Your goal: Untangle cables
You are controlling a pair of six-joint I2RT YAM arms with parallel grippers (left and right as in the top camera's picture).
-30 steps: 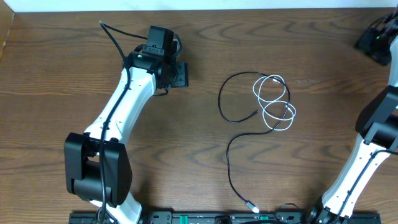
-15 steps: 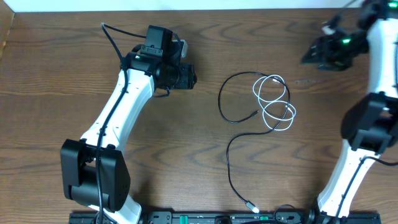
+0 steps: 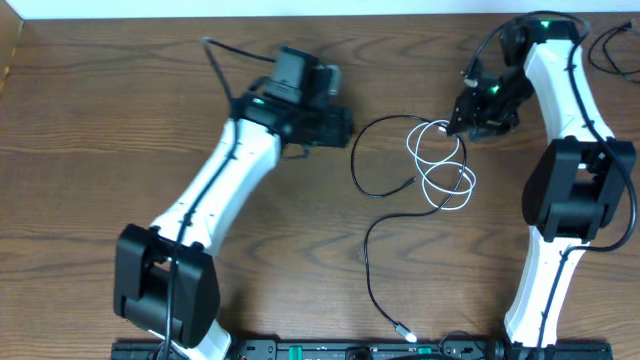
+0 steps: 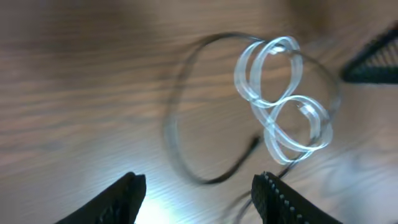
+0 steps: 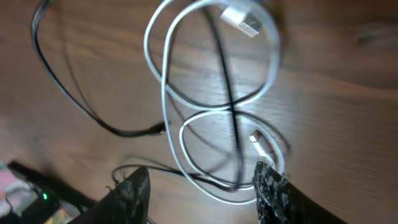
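Note:
The white cable (image 3: 411, 146) lies in a figure-eight of loops right of the table's middle. The black cable (image 3: 353, 165) loops round its left side, crosses through it, then trails down to a plug near the front edge. My left gripper (image 3: 346, 126) hovers just left of the black loop, open and holding nothing. Its wrist view shows the white cable (image 4: 237, 74) and the black cable (image 4: 169, 134) ahead of the left gripper (image 4: 199, 199). My right gripper (image 3: 462, 118) sits at the top of the white loops. It is open above the white cable (image 5: 165, 93) and the black cable (image 5: 227, 74), gripping neither.
A dark cord (image 3: 612, 40) lies at the table's far right corner. A black rail (image 3: 330, 350) runs along the front edge. The left arm's own wire (image 3: 215, 55) sticks up behind its wrist.
My right arm swung in from the far right corner to the top of the white loops, its jaws narrowing. My left gripper slid right toward the black loop. The cables have not moved.

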